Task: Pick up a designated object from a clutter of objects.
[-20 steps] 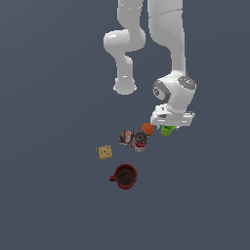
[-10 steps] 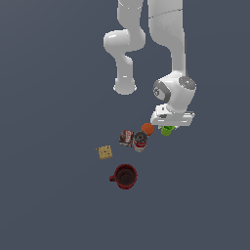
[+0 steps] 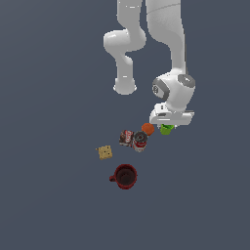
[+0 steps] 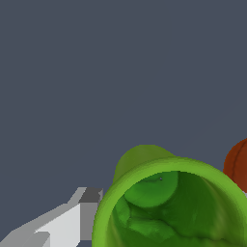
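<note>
The designated object, a small lime-green cup (image 3: 167, 129), stands at the exterior view's right end of the clutter, next to the orange ball (image 3: 147, 128). My gripper (image 3: 169, 125) sits directly over the cup and hides only its top edge. In the wrist view the green cup (image 4: 144, 164) shows close up in the lower right, open mouth toward the camera. One grey finger (image 4: 89, 212) lies against its outer wall. The other finger is hidden, so the jaws' state does not show.
A red-labelled can and a small brown-and-red box lie just beyond the ball toward the exterior view's left. A tan square cracker (image 3: 104, 152) and a dark red handled mug (image 3: 125, 176) sit farther off. The orange ball (image 4: 237, 164) also shows beside the cup in the wrist view.
</note>
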Robot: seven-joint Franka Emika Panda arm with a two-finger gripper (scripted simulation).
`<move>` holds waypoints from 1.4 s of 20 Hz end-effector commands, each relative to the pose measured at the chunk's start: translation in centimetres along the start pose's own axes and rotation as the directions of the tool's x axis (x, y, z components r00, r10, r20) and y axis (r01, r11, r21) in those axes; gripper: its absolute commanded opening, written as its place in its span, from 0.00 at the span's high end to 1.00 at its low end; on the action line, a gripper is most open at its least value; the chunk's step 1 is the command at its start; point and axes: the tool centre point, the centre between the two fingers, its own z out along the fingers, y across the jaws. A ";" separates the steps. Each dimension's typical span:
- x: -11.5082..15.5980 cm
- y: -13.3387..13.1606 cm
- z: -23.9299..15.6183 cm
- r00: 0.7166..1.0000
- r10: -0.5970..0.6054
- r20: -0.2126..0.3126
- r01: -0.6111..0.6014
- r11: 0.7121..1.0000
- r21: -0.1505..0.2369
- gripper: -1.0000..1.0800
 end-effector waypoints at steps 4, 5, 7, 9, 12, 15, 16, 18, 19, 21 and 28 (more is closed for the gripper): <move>0.7 1.5 -2.5 1.000 0.001 -0.002 -0.001 1.000 0.001 1.00; 0.8 1.9 -3.1 1.000 0.001 -0.002 -0.001 1.000 0.001 1.00; 1.2 2.7 -4.4 1.000 0.000 -0.001 0.000 1.000 0.001 1.00; 1.6 3.7 -5.8 1.000 0.000 -0.001 0.000 1.000 0.001 1.00; 2.2 5.2 -8.3 1.000 0.000 0.000 0.000 1.000 0.003 1.00; 2.9 6.9 -11.1 1.000 -0.001 0.000 0.001 1.000 0.004 1.00; 3.2 7.5 -12.1 1.000 -0.001 0.000 0.001 1.000 0.005 1.00; 3.7 8.7 -14.0 1.000 -0.001 0.001 0.001 1.000 0.006 1.00; 3.9 9.2 -14.9 1.000 -0.001 0.001 0.001 1.000 0.006 1.00; 4.4 10.4 -16.8 1.000 -0.001 0.001 0.001 1.000 0.006 1.00; 6.2 14.5 -23.3 1.000 0.000 0.000 0.000 1.000 0.006 1.00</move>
